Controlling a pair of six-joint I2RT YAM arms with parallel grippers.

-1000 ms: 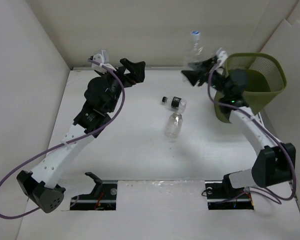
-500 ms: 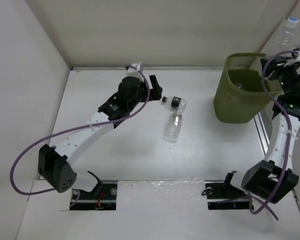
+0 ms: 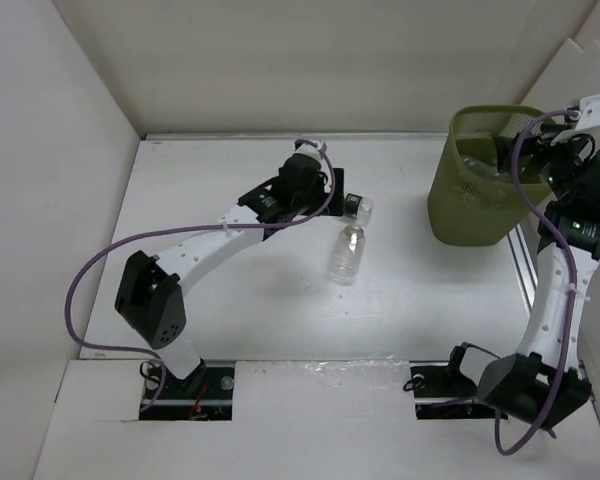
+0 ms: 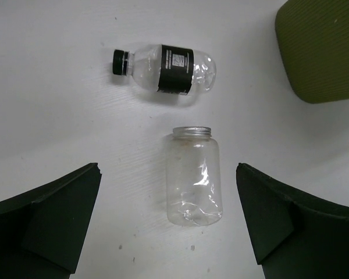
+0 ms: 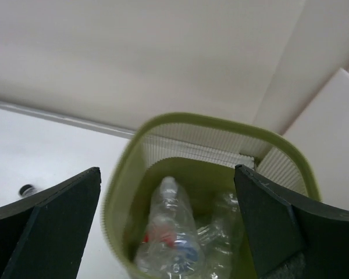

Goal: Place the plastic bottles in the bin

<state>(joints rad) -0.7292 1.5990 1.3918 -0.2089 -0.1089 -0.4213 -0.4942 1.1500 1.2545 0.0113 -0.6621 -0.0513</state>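
Observation:
Two plastic bottles lie on the white table. A black-labelled bottle with a black cap lies on its side, and in the top view my left gripper partly hides it. An unlabelled clear bottle lies just nearer. My left gripper hangs open above them, holding nothing. The olive-green bin stands at the right. My right gripper is open over its mouth. Clear bottles lie inside, with a red and a blue label showing.
White walls close in the table at the back and both sides. The bin's olive side stands to the right of the two loose bottles. A metal rail runs along the table's right edge.
My right arm swung a blue-capped bottle from left of the bin to above it, then opened; the bottle is now in the bin. My left arm moved right over the two table bottles.

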